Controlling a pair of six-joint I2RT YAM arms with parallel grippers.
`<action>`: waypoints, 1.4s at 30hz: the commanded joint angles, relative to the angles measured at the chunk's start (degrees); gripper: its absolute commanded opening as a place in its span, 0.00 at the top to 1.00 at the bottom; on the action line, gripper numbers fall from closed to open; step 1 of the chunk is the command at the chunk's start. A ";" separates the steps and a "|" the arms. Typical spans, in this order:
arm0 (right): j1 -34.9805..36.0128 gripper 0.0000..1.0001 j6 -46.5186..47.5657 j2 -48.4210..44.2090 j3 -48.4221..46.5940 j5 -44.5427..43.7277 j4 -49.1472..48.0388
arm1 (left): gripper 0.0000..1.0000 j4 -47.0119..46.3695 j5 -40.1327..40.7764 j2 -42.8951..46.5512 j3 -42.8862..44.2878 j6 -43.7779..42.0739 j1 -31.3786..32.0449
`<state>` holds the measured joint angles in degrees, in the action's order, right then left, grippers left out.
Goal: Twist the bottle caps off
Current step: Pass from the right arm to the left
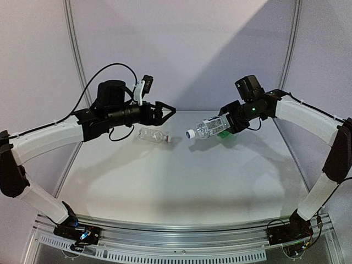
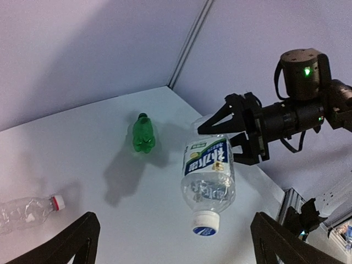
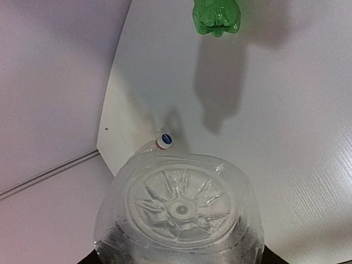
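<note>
Top cam: I've got the right pincer (image 1: 225, 124) up in the air at approx 1 o'clock, pinching the labelled bottle (image 1: 209, 127) by its base end. The bottle lies near horizontal, clear of the tabletop (image 1: 181, 187), w/ its white cap (image 1: 191, 133) on and pointing to 9 o'clock, tipped a bit downward. The lower middle of my right wrist cam is filled by the bottle's base, so the fingers barely show there.

The left pincer (image 1: 169, 117) hangs at approx 11 o'clock, spread wide w/ nothing between its fingers. It's aimed at 3 o'clock toward that cap but apart from it. Just below and beyond it, the unlabelled bottle (image 1: 151, 135) lies on its side on the tabletop, second white cap (image 1: 168, 139) on and facing 3 o'clock.

The green bottle (image 2: 143, 135) lies on its side near the far corner, approx 1 o'clock, green cap (image 2: 142, 116) on. In the top cam it's mostly hidden behind the held bottle.
</note>
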<state>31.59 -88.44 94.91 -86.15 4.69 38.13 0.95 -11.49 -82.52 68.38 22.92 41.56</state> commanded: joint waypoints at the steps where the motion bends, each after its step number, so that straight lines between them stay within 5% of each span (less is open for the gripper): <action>1: 0.12 0.44 -6.15 -2.43 0.66 -1.92 -1.49 | 0.02 -3.92 -4.61 -4.35 4.42 -1.83 2.37; 8: 0.13 0.45 -9.79 -4.24 2.49 -1.17 -3.90 | 0.05 -6.08 -10.46 -9.11 5.77 -0.67 3.70; 23: 0.12 0.46 -13.42 -6.21 4.30 0.57 -9.30 | 0.32 -9.83 -13.83 -11.57 5.49 1.76 3.70; 35: 0.10 0.48 -13.11 -6.56 4.91 1.63 -10.76 | 0.18 -7.82 -9.72 -13.39 6.84 2.75 3.62; 42: 0.08 0.48 -12.89 -6.72 5.68 2.67 -11.71 | 0.32 -8.87 -9.87 -13.85 7.53 2.86 3.61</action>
<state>31.59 -101.32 90.04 -81.43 6.13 27.88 -7.73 -21.80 -95.26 74.02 25.76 44.62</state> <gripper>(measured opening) 0.572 0.723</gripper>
